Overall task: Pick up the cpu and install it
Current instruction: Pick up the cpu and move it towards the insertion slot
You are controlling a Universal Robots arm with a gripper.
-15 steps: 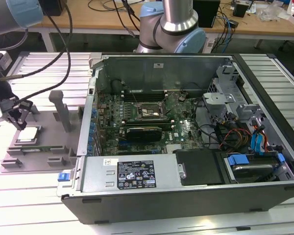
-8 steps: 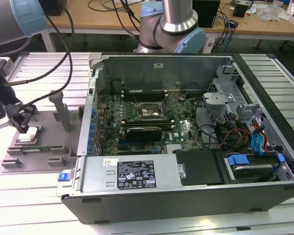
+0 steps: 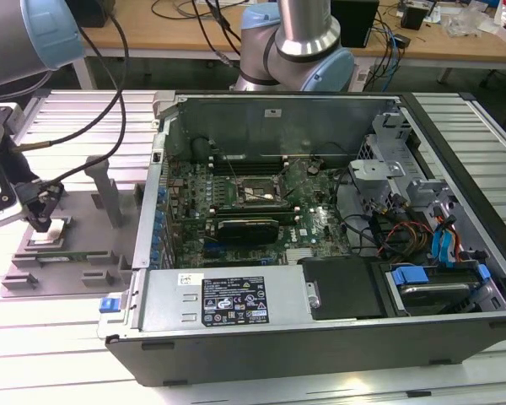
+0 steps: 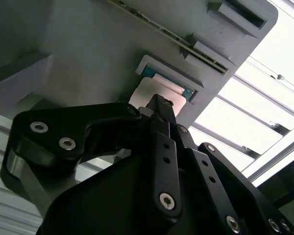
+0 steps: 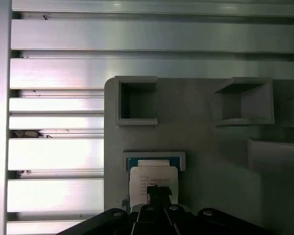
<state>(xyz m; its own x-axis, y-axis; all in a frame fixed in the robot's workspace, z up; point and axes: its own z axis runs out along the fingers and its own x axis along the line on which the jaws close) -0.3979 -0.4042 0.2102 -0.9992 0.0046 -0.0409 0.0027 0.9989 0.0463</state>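
Observation:
The cpu (image 5: 153,177) is a small pale square chip resting in a blue-lined cradle (image 5: 154,160) on the grey fixture plate (image 3: 67,270), at the exterior view's left. My gripper (image 3: 40,221) is down on it. The black fingertips (image 5: 158,193) are pinched together on the chip's near edge. In the second wrist view the cpu (image 4: 148,90) reaches from the cradle to my gripper (image 4: 159,105). The motherboard's black socket frame (image 3: 251,192) lies inside the open computer case (image 3: 320,321), well away near the exterior view's middle.
Square pockets (image 5: 136,103) and a tall upright post (image 3: 110,194) stand on the fixture plate, and a long green memory stick (image 3: 63,253) lies along it. Cables hang from the arm. Ribbed aluminium table slats (image 5: 54,156) surround the plate.

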